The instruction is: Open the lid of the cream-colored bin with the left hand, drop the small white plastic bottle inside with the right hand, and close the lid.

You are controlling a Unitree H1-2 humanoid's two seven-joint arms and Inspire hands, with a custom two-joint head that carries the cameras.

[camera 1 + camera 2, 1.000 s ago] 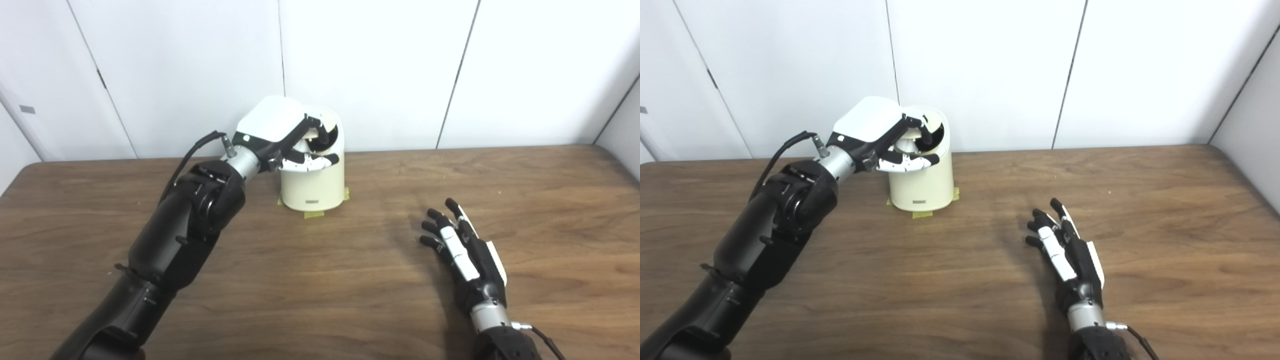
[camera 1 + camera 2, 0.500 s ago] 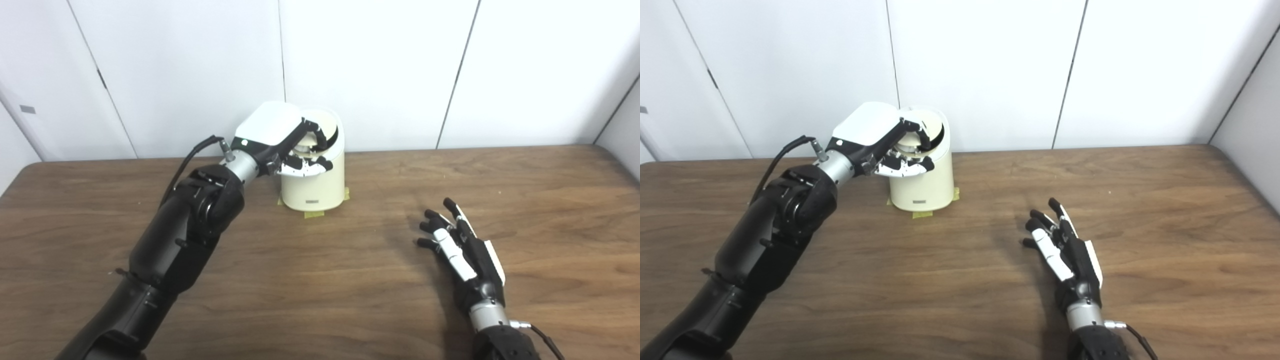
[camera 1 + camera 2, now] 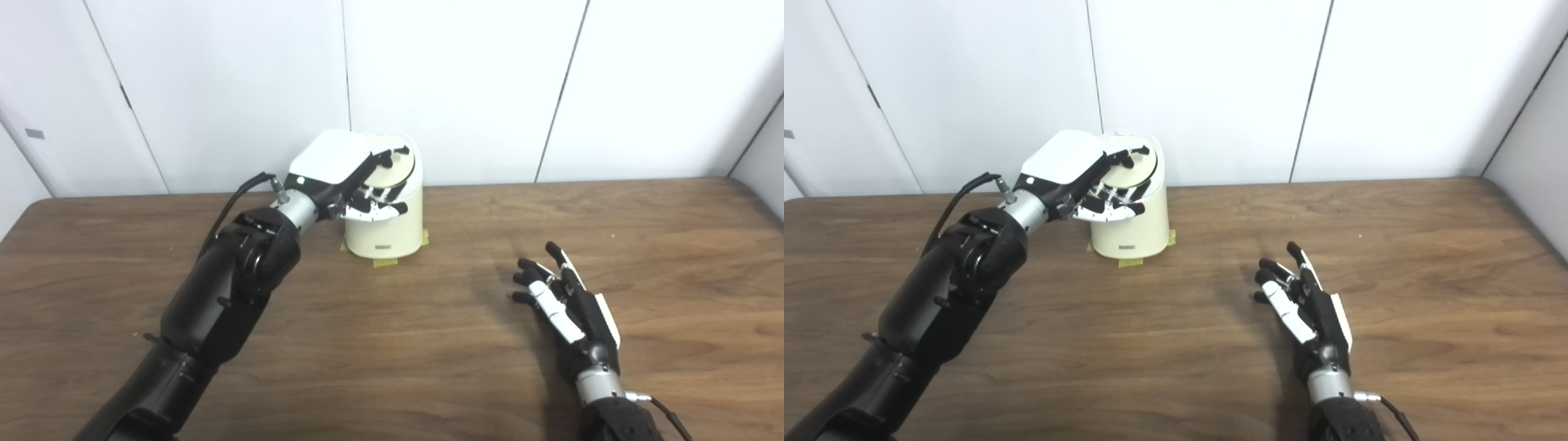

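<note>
The cream-colored bin [image 3: 383,229] stands at the back of the table, against the wall. Its round lid [image 3: 386,170] lies tilted down on the bin's top, with almost no dark gap showing. My left hand [image 3: 334,162] is still on the lid: its fingers lie across the top to the far edge and its thumb runs along the front rim. My right hand [image 3: 566,303] rests low over the table at the front right, open and empty. No small white bottle shows in either view.
Strips of yellowish tape [image 3: 384,262] mark the bin's foot on the brown wooden table [image 3: 429,343]. White wall panels stand right behind the bin. My left forearm [image 3: 233,275] stretches across the table's left side.
The lid has swung down from open to nearly shut, with my left hand lowering along with it. My right hand has stayed in place, its fingers curling slightly.
</note>
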